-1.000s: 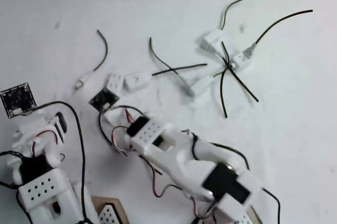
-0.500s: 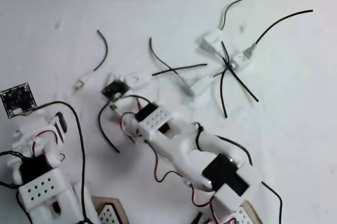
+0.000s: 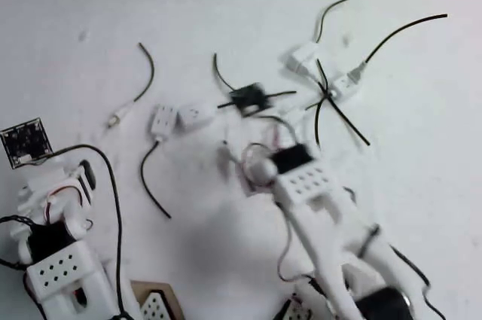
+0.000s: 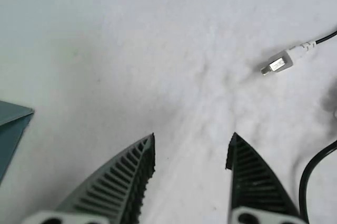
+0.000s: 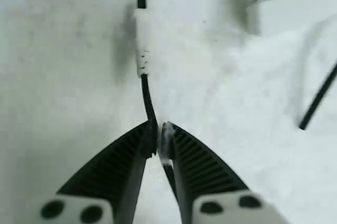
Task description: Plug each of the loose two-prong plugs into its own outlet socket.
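The right gripper [image 5: 160, 139] is closed, its fingers pinched on a black cable [image 5: 146, 95] a short way behind a white plug [image 5: 141, 39]. That plug is held up off the table [image 5: 63, 76] beyond the fingertips. A dark tip, possibly its prongs, is pointed away from the gripper, though the blur leaves this unsure. In the high view the same gripper [image 3: 248, 99] is seen near the middle of the table. It is placed to the right of the white outlet sockets [image 3: 164, 118], which lie side by side, and it is apart from them.

The left gripper [image 4: 190, 153] is held open, with nothing between its fingers, low over bare table. A second white plug [image 4: 276, 65] on its own thin cable is seen lying ahead of it and off to one side, not touched by either finger.
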`<state>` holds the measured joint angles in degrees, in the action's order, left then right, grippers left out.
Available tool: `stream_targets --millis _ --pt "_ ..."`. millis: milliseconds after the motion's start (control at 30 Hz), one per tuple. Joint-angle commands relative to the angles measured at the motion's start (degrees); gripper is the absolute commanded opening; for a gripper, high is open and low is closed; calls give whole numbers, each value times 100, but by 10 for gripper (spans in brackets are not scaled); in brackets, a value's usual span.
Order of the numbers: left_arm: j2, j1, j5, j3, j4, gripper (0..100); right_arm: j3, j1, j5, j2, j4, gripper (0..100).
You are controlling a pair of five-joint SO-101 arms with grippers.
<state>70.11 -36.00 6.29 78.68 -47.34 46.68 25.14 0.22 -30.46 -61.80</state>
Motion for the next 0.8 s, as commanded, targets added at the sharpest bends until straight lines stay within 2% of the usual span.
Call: stream_targets --millis 0,133,233,467,667,767 --pt "66 -13 -53 -237 105 234 88 -760 -53 -919 -171 17" --pt "66 -13 -53 -237 105 234 88 -1367 -35 -1569 -708 17" --pt "66 -13 -53 -237 105 234 114 -1393 9 -1921 -1077 17" --pt "66 101 -26 -237 88 234 114 -453 1073 -2141 -1174 23" --pt "66 101 -26 -237 79 234 114 681 1442 -1534 -945 220" --pt "66 101 -26 -237 79 234 114 1015 1582 -901 -277 220"
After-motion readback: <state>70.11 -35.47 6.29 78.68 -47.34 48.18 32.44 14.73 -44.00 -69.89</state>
